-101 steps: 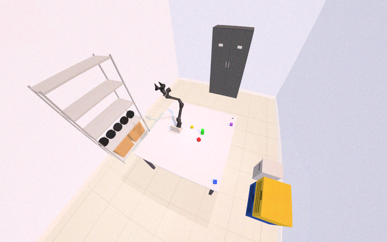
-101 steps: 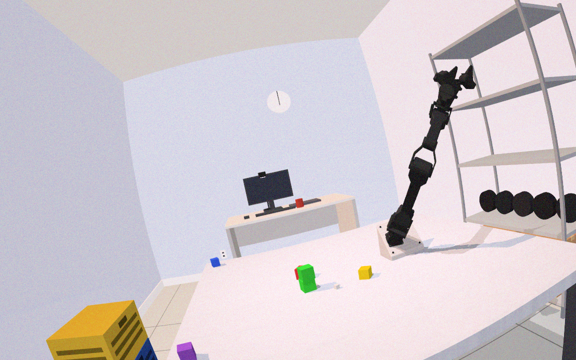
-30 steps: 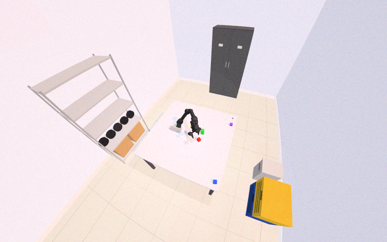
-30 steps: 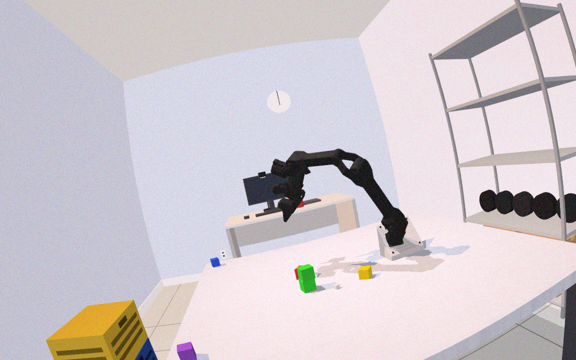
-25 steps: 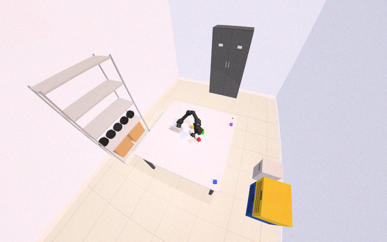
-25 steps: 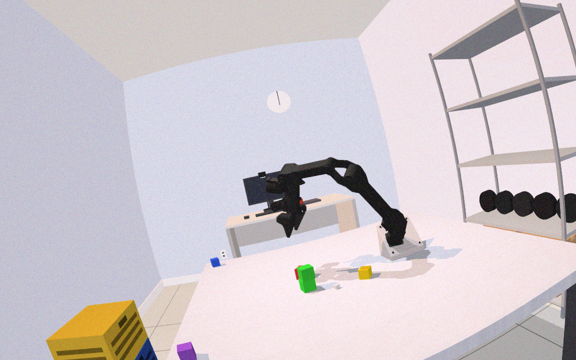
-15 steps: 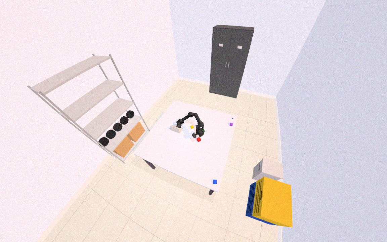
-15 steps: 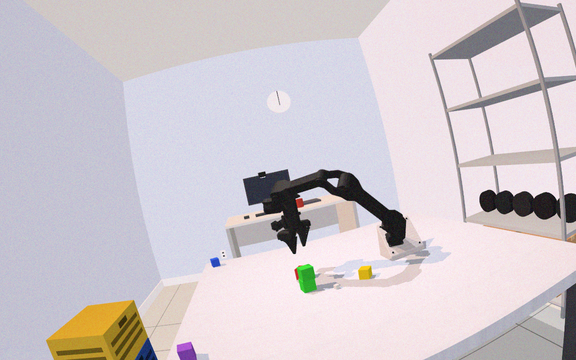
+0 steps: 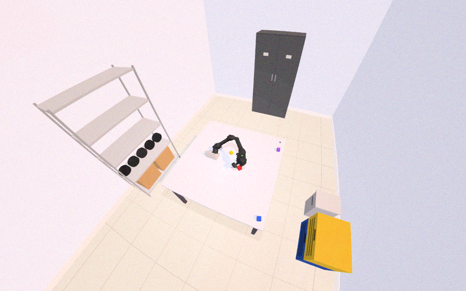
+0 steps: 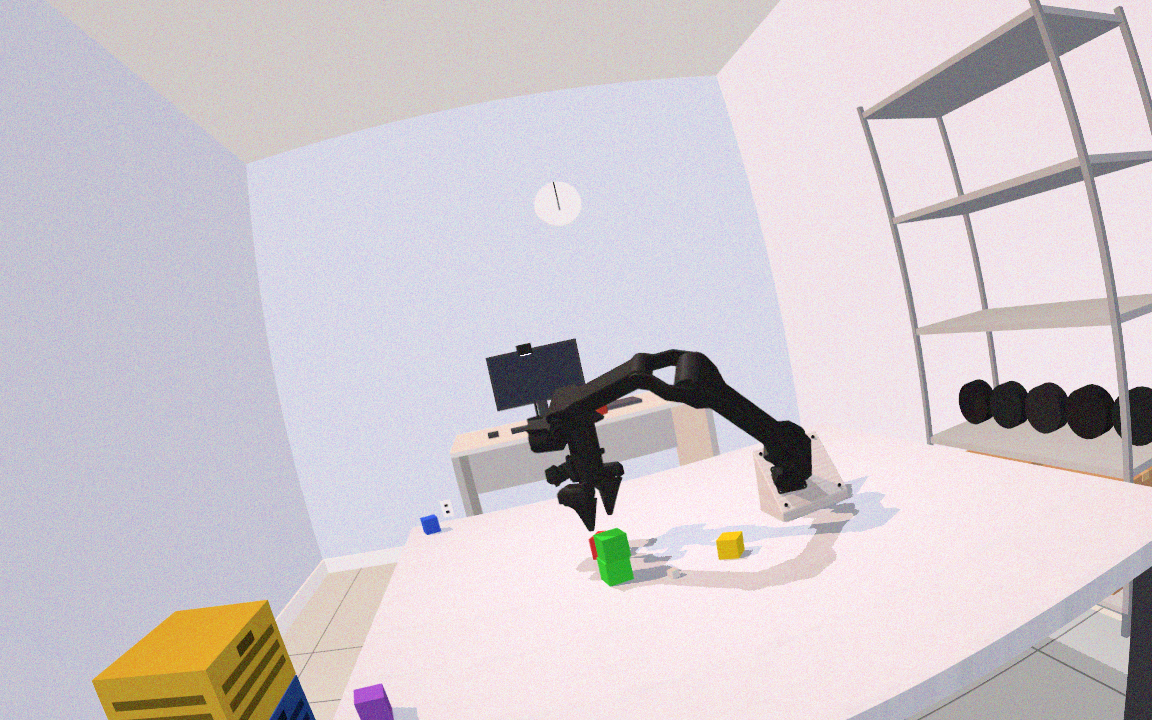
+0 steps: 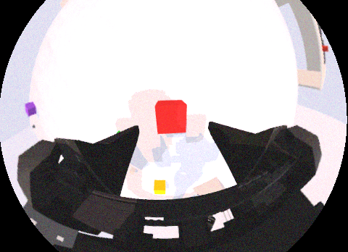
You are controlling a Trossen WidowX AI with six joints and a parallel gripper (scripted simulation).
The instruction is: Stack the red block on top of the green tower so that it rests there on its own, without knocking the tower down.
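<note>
Task status: early, approach stage. Nothing is lifted, nothing is stacked; grasp, carry and placement all remain.

Items in the exterior view:

- Blue block (image 10: 430, 523): near the far left edge of the table (image 10: 875, 582), well apart from the work.
- Purple block (image 10: 372, 700): at the near left edge, also well apart.
- End effector (image 10: 595, 501): fingers spread wide, holding nothing, pointing down, poised above the red block. In the wrist view the red block (image 11: 171, 116) sits between the two dark fingertips and a little ahead of them, resting on the table.
- Red block (image 10: 593, 546): on the table, mostly hidden behind the tower from this side; whether they touch cannot be told here.
- Green tower (image 10: 613, 556): two blocks high, upright, undisturbed. Just beside the red block.
- Yellow block (image 10: 729, 544): right of the tower, between it and the arm's base, apart from both.

Edges and room:

- Work area lies near the middle of the table; no edge close by.
- Open table on the far and left sides of the red block.
- Tight side is the tower: in my judgement a wide finger descending on that side risks nudging it, so the descent calls for care.
- Above the tower nothing shows but the arm itself.
</note>
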